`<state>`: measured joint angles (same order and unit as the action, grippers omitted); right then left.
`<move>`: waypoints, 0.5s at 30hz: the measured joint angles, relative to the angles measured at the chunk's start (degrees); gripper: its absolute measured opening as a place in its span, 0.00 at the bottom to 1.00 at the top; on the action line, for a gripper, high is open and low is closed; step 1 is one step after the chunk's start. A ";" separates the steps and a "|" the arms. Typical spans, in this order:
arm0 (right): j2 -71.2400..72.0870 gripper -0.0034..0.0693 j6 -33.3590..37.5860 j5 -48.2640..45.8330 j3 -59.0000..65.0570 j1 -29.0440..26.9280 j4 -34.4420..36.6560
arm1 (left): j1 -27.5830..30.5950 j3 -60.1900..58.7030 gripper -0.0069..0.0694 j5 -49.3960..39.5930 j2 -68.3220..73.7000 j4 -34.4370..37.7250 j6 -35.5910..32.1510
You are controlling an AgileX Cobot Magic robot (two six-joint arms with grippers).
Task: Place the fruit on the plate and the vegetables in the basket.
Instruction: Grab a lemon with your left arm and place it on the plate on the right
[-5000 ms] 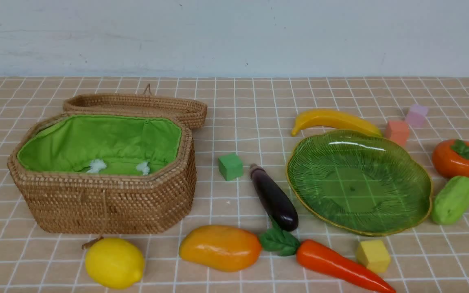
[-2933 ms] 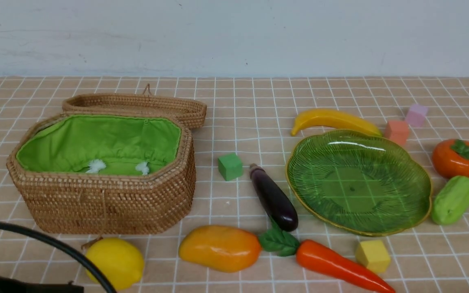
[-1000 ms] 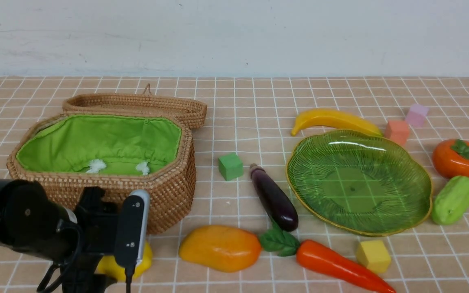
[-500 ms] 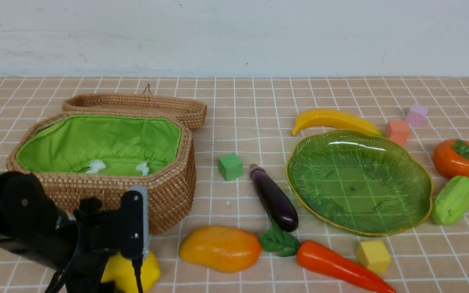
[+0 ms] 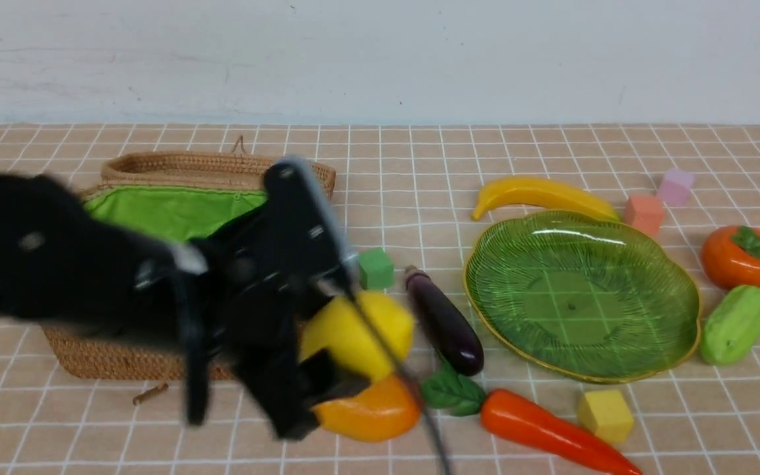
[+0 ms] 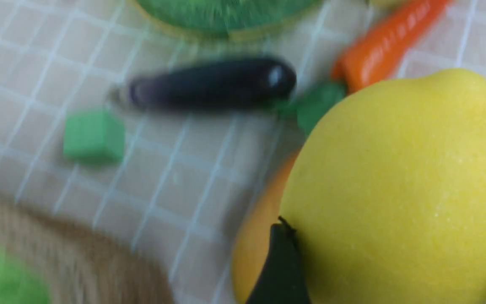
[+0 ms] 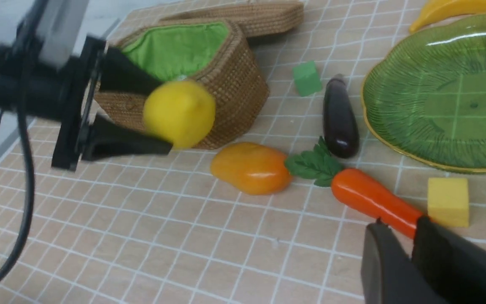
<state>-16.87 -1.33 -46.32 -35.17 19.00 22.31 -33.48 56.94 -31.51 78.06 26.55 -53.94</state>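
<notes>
My left gripper (image 5: 353,336) is shut on the yellow lemon (image 5: 360,330), held in the air just above the orange-yellow mango (image 5: 373,412); the arm is blurred. Black fingers (image 6: 279,270) press the sides of the lemon (image 6: 395,190). The dark eggplant (image 5: 446,323) lies to the left of the green glass plate (image 5: 581,293) and the carrot in front of it. Banana (image 5: 541,194), persimmon (image 5: 741,257) and light-green gourd (image 5: 735,323) lie round the plate. The open basket (image 5: 90,356) stands partly behind the arm. My right gripper (image 7: 401,230) hangs near the carrot's tip (image 7: 373,200), shut on nothing.
Foam cubes lie about: a green one (image 5: 375,268) beside the eggplant, a yellow one (image 5: 604,414) by the carrot, a salmon one (image 5: 644,212) and a lilac one (image 5: 675,187) behind the plate. The basket's lid (image 5: 221,168) lies open at the back.
My left gripper has lifted the lemon off the cloth at the front left and swung it up and to the right, over the mango. The other things have not moved.
</notes>
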 joint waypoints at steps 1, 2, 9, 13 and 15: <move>0.00 0.23 -0.05 0.00 0.00 0.00 -0.07 | -0.63 1.00 0.82 0.00 0.80 -0.33 0.69; 0.00 0.23 -0.58 0.00 0.00 0.00 -1.18 | -3.40 5.49 0.82 0.30 5.09 -1.18 3.56; -1.53 0.24 -14.21 -2.38 -0.02 0.00 -16.89 | -7.95 33.05 0.82 0.14 30.22 -1.22 13.99; -1.59 0.24 -17.37 -6.31 -0.02 0.00 -18.97 | -7.95 48.45 0.82 -2.40 43.86 -1.72 20.18; -1.59 0.24 -17.30 -8.19 -0.02 0.00 -18.32 | -7.95 57.49 0.82 -4.89 51.06 -3.61 22.62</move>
<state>-18.47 -18.63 -54.50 -35.19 19.00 3.99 -41.44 114.42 -36.40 129.12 22.94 -31.32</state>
